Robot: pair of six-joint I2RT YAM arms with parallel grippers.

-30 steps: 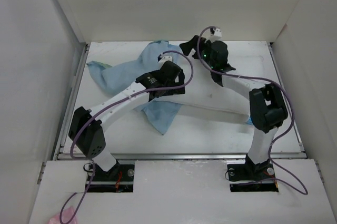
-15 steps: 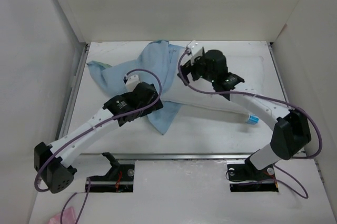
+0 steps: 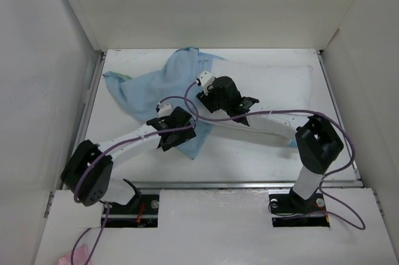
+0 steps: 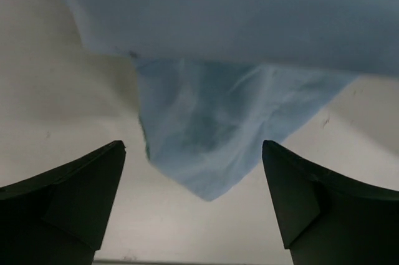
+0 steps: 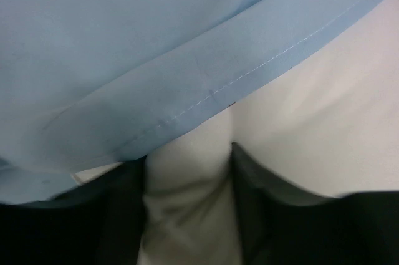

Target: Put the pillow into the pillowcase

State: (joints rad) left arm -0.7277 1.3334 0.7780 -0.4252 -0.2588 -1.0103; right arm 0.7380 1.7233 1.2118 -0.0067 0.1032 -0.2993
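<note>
The white counter (image 3: 262,159) is the biggest thing here. The pillow (image 3: 280,84) is on it, filling the middle and the right side. It lies flat. Its long way runs from left to right, and its near edge slants a little toward the near right.

The pillowcase (image 3: 143,87) is next in size. It is a thin blue cloth, all crumpled, at the far left of the counter. It runs on a slant from the far left toward the middle. One pointy corner sticks out toward the near edge. Its right side lies over the left end of the pillow. Up close, a sewn blue hem crosses on top of the white cloth. The pillow is not inside the pillowcase.

The left arm (image 3: 124,140) reaches in from the near left. The right arm (image 3: 274,118) bends across the pillow from the near right. The two arm ends are close together in the middle.

The left tool (image 4: 193,146) is spread wide and grasps nothing. It is above the pointy blue corner, which shows between its two fingers (image 4: 68,196) but does not touch them.

The right tool (image 5: 187,171) is at the pillow's left end, right by the blue hem. A bump of white pillow cloth fills the gap between its fingers (image 5: 274,215). It looks pinched there.
</note>
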